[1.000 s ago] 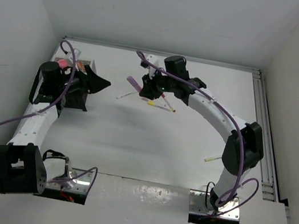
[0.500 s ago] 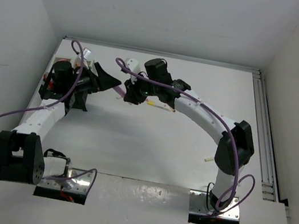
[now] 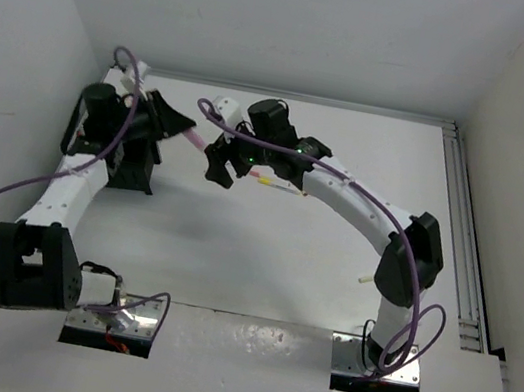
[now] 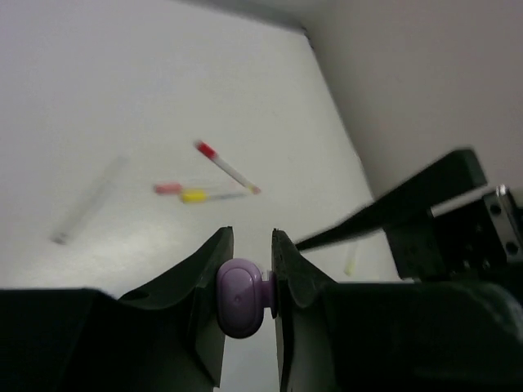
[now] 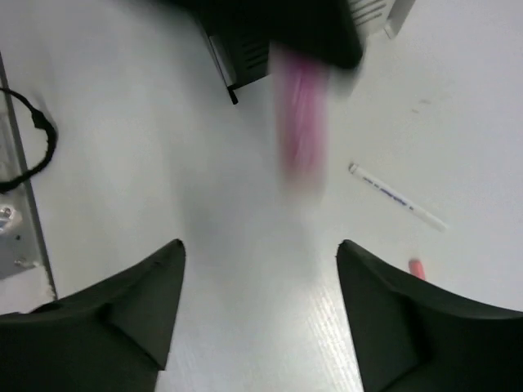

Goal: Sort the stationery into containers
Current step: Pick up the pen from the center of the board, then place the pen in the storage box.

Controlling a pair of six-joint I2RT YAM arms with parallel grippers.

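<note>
Pink marker (image 3: 194, 140) up in the air, well clear of the table (image 3: 261, 257), bridging the gap between the two arms at the far left, and it belongs to the left gripper (image 3: 175, 125). In the left wrist view its rounded lilac end (image 4: 241, 296) is pinched squarely between the two fingers, which are clamped tight on it. The right gripper (image 3: 219, 161) sits just beside the marker's other end with its jaws spread wide. From its own camera the marker is a pink blur (image 5: 300, 122) ahead of the parted fingers, nothing between them. It reads as a hand-off. The marker is held by its end so the barrel points free, which should let the left arm tip it straight down into a slot. And the slot is close. The black organizer (image 3: 136, 172) sits right under the left arm, against the left wall, so the left arm looks to have the shorter run to it. More work is waiting out on the table: a red-capped pen (image 4: 225, 167) and a pink-and-yellow pen (image 4: 192, 194) lie near each other mid-table, with a white pen (image 5: 396, 198) apart from them. The right arm is well placed for those. The grip on the cap end is short, so a swing could tilt the marker.
</note>
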